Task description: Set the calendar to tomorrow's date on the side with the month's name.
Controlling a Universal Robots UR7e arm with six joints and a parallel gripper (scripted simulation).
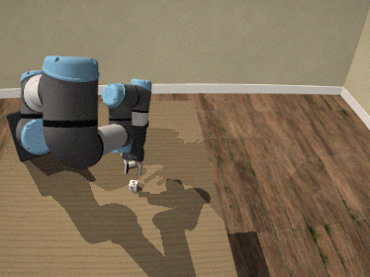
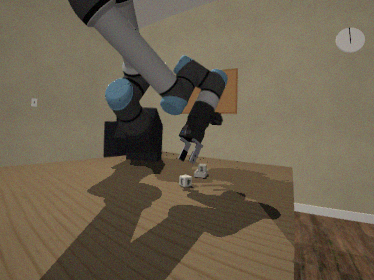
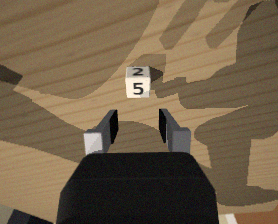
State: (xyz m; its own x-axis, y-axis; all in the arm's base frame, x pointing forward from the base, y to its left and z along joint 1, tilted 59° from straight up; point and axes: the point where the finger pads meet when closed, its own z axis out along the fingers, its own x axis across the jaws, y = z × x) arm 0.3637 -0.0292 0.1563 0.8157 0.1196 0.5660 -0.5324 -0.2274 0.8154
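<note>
One white cube [image 1: 134, 185] [image 2: 185, 181] [image 3: 138, 82] lies on the bare table, outside the tray. The wrist view shows an upright 5 on one face and a 2 on the face beyond it. The small pale tray [image 2: 201, 175] stands behind it in the exterior view, with another white cube [image 2: 202, 167] on it; its digits are too small to read. In the top view the tray is mostly hidden behind the fingers. My gripper [image 1: 133, 173] [image 2: 187, 159] [image 3: 138, 119] is open and empty, above the table near the loose cube, not touching it.
The wooden table [image 1: 45, 232] [image 2: 260, 250] carries large shadows of the arm. Its right edge drops to the wooden floor [image 1: 292, 178]. The black robot base [image 2: 145, 140] stands at the back left. A wall [image 1: 198, 30] is behind.
</note>
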